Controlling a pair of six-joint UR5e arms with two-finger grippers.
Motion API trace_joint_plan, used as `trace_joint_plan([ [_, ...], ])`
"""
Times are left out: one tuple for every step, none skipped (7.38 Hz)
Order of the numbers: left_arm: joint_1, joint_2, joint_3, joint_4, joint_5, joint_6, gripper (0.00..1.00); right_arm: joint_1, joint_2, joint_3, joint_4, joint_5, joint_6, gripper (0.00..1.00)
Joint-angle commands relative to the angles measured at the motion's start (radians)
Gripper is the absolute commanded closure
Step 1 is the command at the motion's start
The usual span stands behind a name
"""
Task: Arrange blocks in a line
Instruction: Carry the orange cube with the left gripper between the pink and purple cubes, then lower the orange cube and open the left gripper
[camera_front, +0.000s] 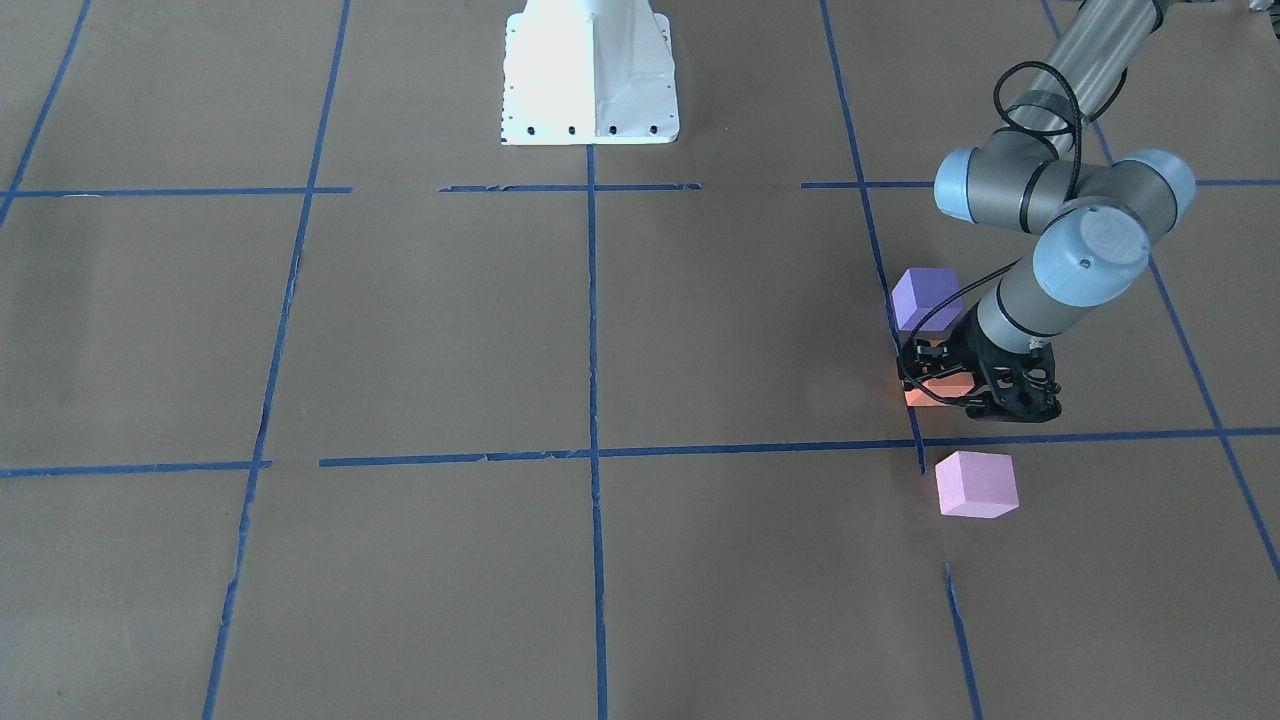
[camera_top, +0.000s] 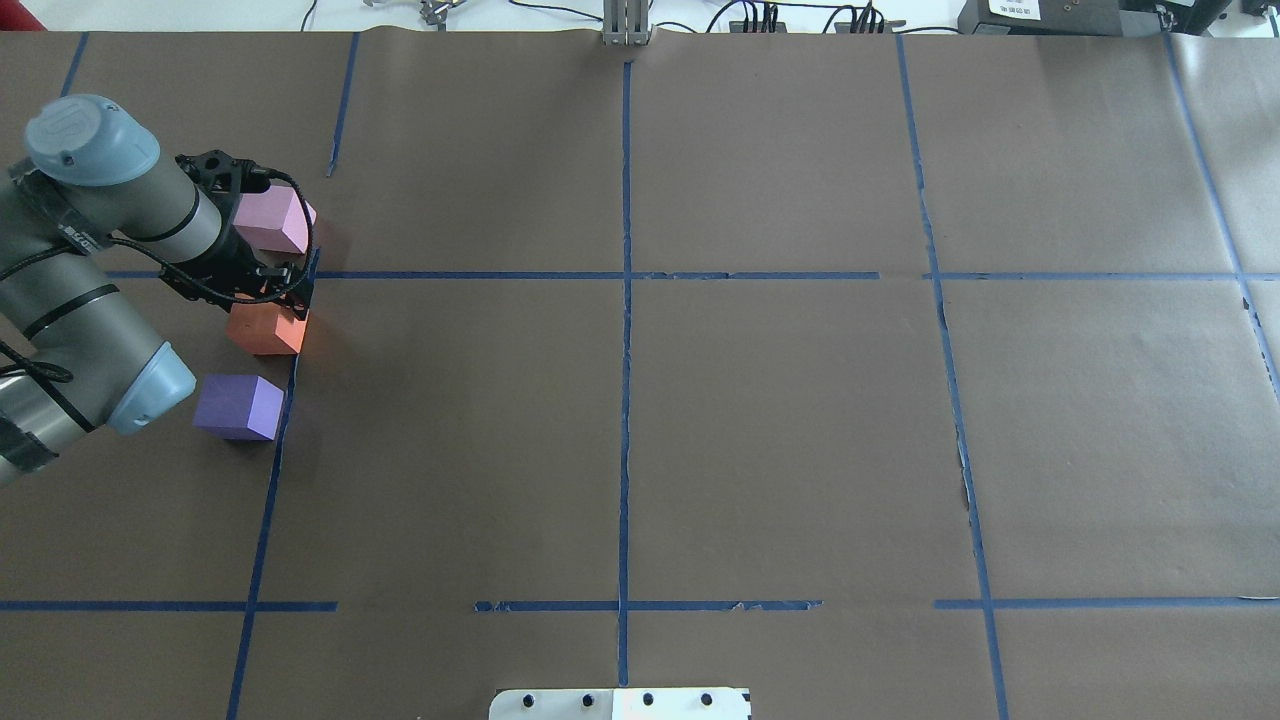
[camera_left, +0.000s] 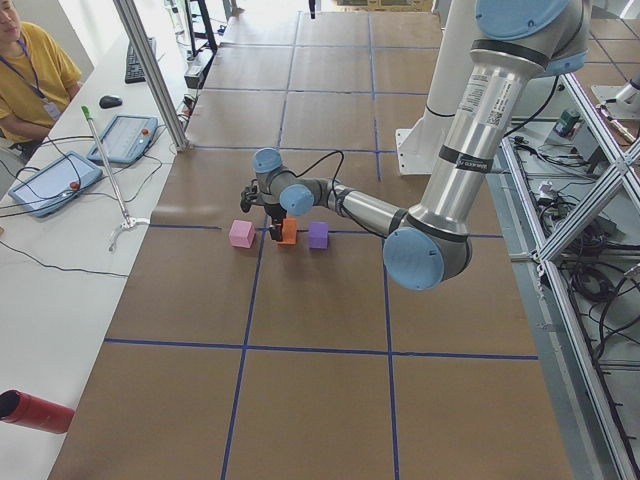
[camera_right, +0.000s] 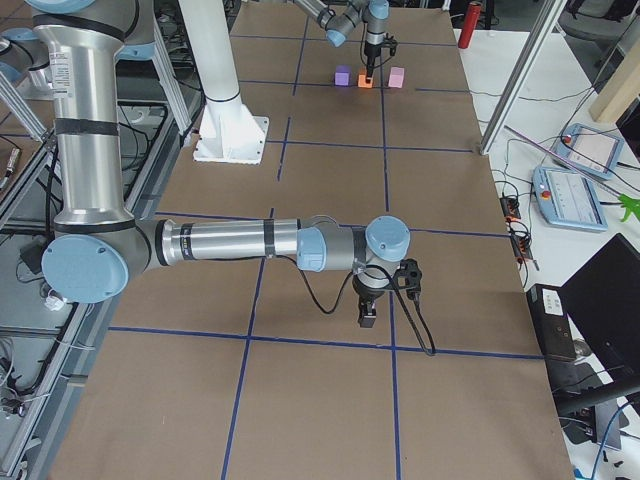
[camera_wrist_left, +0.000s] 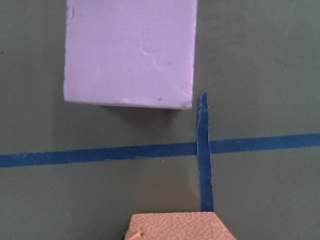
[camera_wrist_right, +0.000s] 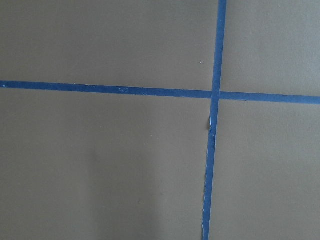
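Three foam cubes stand in a row on the brown paper: violet-purple (camera_front: 925, 297), orange (camera_front: 935, 392) and pale pink-lilac (camera_front: 976, 484). In the overhead view they are purple (camera_top: 238, 406), orange (camera_top: 262, 332) and pink (camera_top: 272, 220). My left gripper (camera_front: 945, 385) reaches down over the orange cube, which rests on the table, with its fingers opening away from the cube's sides. The left wrist view shows the pink cube (camera_wrist_left: 130, 50) ahead and the orange cube's top (camera_wrist_left: 180, 227) at the bottom edge. My right gripper (camera_right: 367, 318) hangs low over bare paper far from the cubes; I cannot tell if it is open.
The white robot base (camera_front: 590, 80) stands midway along one edge of the table. Blue tape lines (camera_top: 625, 400) form a grid on the paper. A seated operator (camera_left: 30, 80), tablets (camera_left: 125, 140) and a red cylinder (camera_left: 35, 412) are beyond the table's long edge.
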Motion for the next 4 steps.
trace_joint_plan([
  [-0.033, 0.020, -0.044, 0.012, -0.009, 0.005, 0.00, 0.000, 0.000, 0.000, 0.000, 0.000, 0.000, 0.00],
  [-0.110, 0.027, -0.082, 0.014, -0.041, 0.022, 0.00, 0.000, 0.000, 0.000, 0.000, 0.000, 0.000, 0.00],
  [-0.209, 0.064, -0.133, 0.015, -0.067, 0.110, 0.00, 0.000, 0.000, 0.000, 0.000, 0.000, 0.000, 0.00],
  [-0.323, 0.095, -0.138, 0.076, -0.119, 0.308, 0.00, 0.000, 0.000, 0.000, 0.000, 0.000, 0.000, 0.00],
])
